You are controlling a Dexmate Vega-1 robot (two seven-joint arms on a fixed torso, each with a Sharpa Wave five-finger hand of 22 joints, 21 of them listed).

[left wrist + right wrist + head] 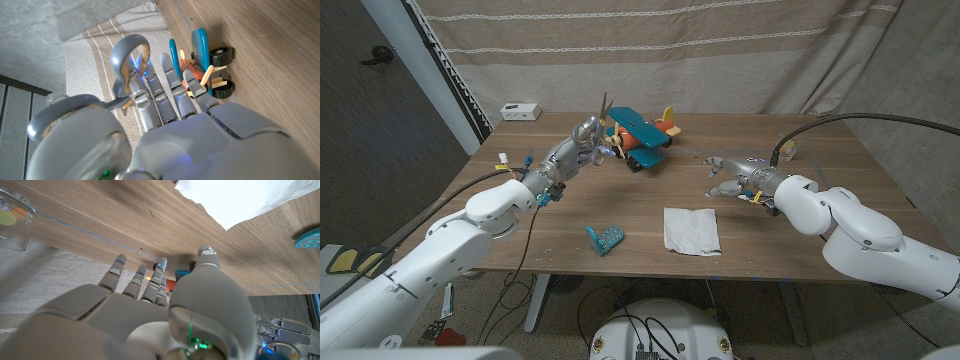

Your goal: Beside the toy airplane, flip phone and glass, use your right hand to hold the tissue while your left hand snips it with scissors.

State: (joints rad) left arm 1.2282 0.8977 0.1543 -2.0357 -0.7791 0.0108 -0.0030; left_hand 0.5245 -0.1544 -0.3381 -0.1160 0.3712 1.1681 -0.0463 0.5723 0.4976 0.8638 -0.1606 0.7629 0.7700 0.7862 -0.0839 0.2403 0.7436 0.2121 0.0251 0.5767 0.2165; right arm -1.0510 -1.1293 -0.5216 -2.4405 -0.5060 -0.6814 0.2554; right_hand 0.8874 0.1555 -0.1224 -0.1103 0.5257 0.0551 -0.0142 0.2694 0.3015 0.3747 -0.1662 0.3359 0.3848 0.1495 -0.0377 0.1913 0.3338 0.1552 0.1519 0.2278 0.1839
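A white tissue (pixel 692 230) (pixel 240 200) lies flat near the table's front edge. My left hand (pixel 578 148) (pixel 170 115) holds grey-handled scissors (pixel 603 108) (pixel 127 60) with the blades pointing up, right beside the teal and orange toy airplane (pixel 642 138) (pixel 205 55). My right hand (pixel 732 176) (pixel 150 305) hovers with fingers spread and nothing in them, behind the tissue and right of the airplane. A teal flip phone (pixel 605 239) (pixel 307 237) lies left of the tissue. The glass (pixel 788 148) (pixel 12 217) stands at the back right.
A small white box (pixel 520 111) sits at the table's back left corner. A striped curtain hangs behind the wooden table (pixel 840 180). Bare wood lies between the phone and my left arm and right of the tissue.
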